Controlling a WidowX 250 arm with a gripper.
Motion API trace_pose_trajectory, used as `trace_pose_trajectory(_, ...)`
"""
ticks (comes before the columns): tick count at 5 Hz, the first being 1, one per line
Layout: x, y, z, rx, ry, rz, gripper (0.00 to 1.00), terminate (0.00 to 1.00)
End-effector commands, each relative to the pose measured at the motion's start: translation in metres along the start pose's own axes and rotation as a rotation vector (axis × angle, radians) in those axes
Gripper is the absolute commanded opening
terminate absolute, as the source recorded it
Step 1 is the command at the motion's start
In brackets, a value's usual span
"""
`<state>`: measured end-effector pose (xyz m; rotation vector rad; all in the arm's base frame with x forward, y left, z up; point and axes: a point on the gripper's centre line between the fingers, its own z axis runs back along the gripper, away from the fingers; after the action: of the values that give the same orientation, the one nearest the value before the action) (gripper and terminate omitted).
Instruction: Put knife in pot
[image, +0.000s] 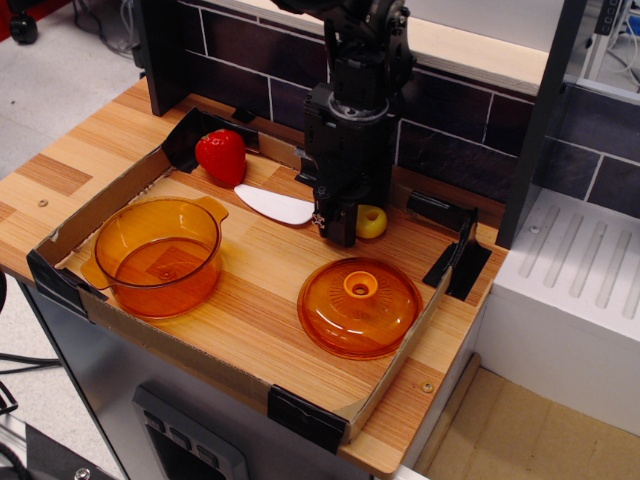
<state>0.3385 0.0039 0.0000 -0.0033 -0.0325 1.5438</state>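
Observation:
The knife lies flat at the back of the tray, its white blade (272, 205) pointing left and the end of its yellow handle (372, 222) showing to the right. My black gripper (338, 228) stands straight down over the knife's handle and hides its middle; the fingertips are at board level. I cannot tell how the jaws stand. The translucent orange pot (158, 255) stands empty at the tray's front left, well apart from the gripper.
An orange domed lid with a knob (359, 305) lies in front of the gripper at the tray's front right. A red strawberry (221, 155) sits at the back left. A low cardboard wall (75, 225) rims the tray. A dark tiled wall (440, 130) stands behind.

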Motion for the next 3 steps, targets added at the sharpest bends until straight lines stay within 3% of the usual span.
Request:
trace_pose_trajectory(1,0.014,-0.011,0.026,-0.081,-0.042,-0.034,0.00,0.00)
trace_pose_trajectory(3,0.019,-0.005,0.091,-0.143,-0.003,0.021,0.00,0.00)
